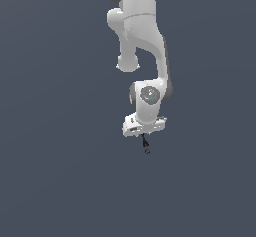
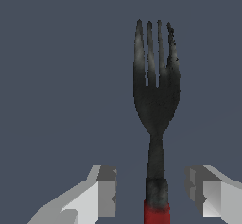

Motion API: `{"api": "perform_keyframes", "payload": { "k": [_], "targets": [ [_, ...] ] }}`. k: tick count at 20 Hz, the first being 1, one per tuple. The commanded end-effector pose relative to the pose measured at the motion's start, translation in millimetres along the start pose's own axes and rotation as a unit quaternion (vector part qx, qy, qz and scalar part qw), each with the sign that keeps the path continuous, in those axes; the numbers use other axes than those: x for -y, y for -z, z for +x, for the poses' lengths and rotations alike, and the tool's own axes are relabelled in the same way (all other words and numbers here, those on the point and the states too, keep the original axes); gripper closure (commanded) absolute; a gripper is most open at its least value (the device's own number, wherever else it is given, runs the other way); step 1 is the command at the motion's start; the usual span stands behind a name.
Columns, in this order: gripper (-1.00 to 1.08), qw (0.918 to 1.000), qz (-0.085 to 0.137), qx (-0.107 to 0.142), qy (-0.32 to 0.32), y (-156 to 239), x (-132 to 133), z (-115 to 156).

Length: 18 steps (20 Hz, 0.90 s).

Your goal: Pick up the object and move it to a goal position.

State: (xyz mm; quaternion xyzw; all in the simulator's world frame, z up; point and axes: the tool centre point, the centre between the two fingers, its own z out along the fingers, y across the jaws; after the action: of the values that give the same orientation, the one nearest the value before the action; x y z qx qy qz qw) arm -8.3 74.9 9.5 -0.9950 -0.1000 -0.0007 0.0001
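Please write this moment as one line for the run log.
gripper: open, fingers either side of handle, not touching | fork: between fingers, tines pointing away | goal: not visible

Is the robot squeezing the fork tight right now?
No. In the wrist view the end effector is open, with clear gaps between each finger and the fork.

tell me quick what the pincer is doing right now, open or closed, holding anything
Pincer: open. Its fingers stand apart on either side of the thin fork with red handle and black tined head, with visible gaps, so it is not gripping it.
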Motion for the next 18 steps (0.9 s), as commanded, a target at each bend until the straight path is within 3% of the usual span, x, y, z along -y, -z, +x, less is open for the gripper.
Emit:
{"api": "perform_keyframes", "payload": {
  "k": [1,11,18],
  "targets": [
    [1.08,1.0000,0.000,0.001,-0.001,-3,-1,0],
    [1.08,1.0000,0.000,0.000,0.000,3,0,0],
    [1.08,1.0000,0.000,0.000,0.000,33,3,6]
  ]
}}
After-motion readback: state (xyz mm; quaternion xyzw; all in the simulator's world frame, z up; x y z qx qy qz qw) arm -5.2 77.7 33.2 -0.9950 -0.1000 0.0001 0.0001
